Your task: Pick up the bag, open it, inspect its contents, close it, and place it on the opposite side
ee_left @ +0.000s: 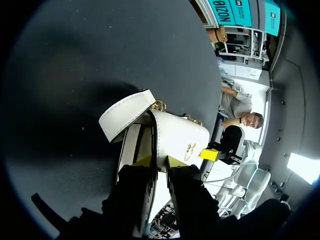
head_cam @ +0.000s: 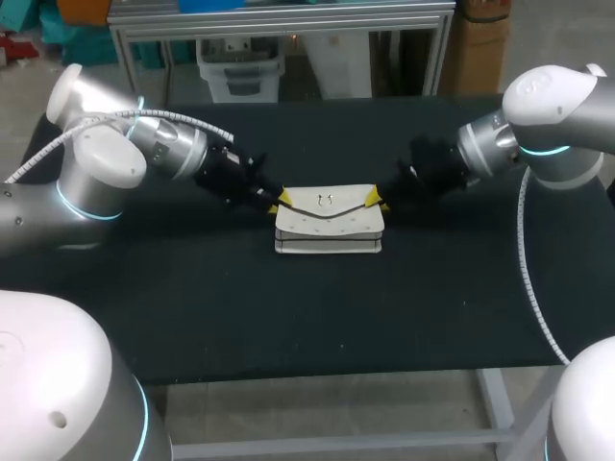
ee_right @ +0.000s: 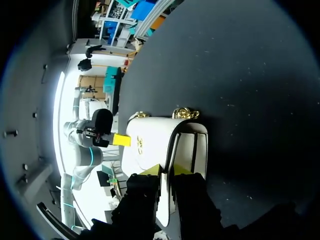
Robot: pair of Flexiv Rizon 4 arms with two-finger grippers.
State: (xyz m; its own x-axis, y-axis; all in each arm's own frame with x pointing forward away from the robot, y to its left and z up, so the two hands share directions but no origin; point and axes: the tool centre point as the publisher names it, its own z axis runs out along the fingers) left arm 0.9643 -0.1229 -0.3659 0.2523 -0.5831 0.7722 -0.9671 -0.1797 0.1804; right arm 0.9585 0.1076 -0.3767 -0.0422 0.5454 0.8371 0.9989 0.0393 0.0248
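The white leather flap bag (head_cam: 329, 226) is laid lengthwise, left to right. Its two ends are clamped by the left gripper (head_cam: 279, 202) and right gripper (head_cam: 378, 200).

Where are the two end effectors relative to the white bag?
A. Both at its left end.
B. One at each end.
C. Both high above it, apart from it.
B: the left end effector is at the left end of the white bag and the right end effector is at its right end.
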